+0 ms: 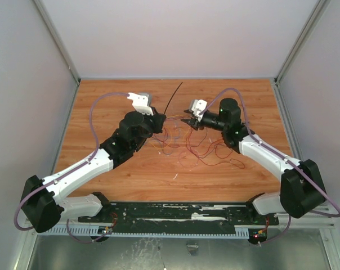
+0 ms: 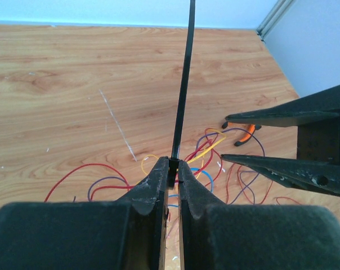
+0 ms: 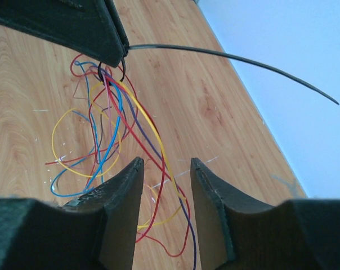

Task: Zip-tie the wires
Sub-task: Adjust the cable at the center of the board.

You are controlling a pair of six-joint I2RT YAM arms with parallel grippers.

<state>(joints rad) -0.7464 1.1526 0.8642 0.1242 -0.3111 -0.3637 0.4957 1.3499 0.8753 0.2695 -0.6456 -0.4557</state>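
Wooden worktop [image 1: 102, 101], closed in by a back wall [image 1: 175, 39] and both sides; your open wood lies at the rear and far left. Left gripper [image 2: 173, 166]: arm reaching toward centre, jaws clenched on the zip tie [image 2: 184, 84] near its lower end, strip rising toward the back wall. Right gripper [image 3: 167, 169]: facing it, jaws parted, grasping nothing. Wires [image 1: 201, 149]: loose tangle mid-worktop, under and between both grippers.

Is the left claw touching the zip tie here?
Touching. The left wrist view shows the left claw shut on the zip tie, its strip rising out of the pinch.
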